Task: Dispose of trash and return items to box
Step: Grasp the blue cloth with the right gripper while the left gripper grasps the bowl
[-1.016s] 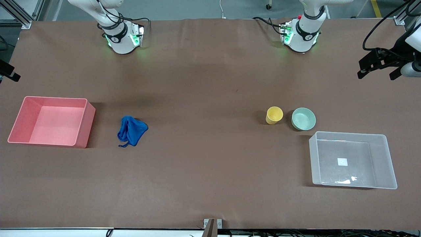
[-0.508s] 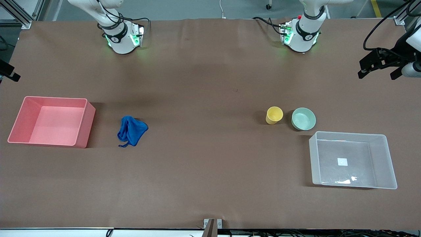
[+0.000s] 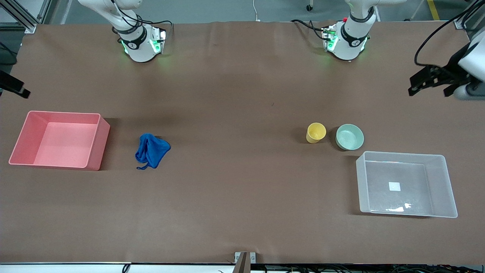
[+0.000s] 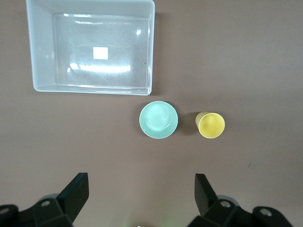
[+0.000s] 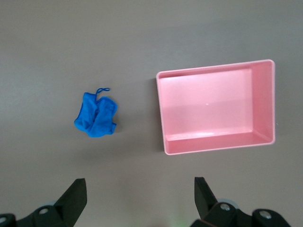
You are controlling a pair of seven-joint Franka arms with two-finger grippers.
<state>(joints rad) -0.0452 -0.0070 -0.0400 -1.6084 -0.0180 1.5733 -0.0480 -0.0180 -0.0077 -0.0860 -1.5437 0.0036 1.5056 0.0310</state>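
Note:
The blue rag [image 3: 151, 151] lies crumpled on the table beside the pink bin [image 3: 62, 113], toward the right arm's end. The yellow cup [image 3: 315, 132] and the mint-green bowl [image 3: 349, 137] stand upright side by side toward the left arm's end. The clear tub [image 3: 401, 154] sits empty just nearer the front camera than the bowl. My left gripper [image 3: 432, 84] is open, high over the left arm's end of the table. Its wrist view shows the gripper [image 4: 141, 179], the bowl [image 4: 158, 119], the cup [image 4: 210, 125] and the tub [image 4: 90, 89]. My right gripper [image 5: 139, 182] is open, high above the rag [image 5: 96, 117] and the bin [image 5: 163, 113].
The brown table cover stretches bare between the rag and the cup. One black finger [image 3: 15, 88] of the right gripper shows at the front view's edge, above the pink bin. A metal bracket [image 3: 245, 258] sits at the table's front edge.
The left gripper has shifted slightly inward and down in the front view. The right gripper's finger has edged a little inward. Rag, cup, bowl, tub and bin have not moved.

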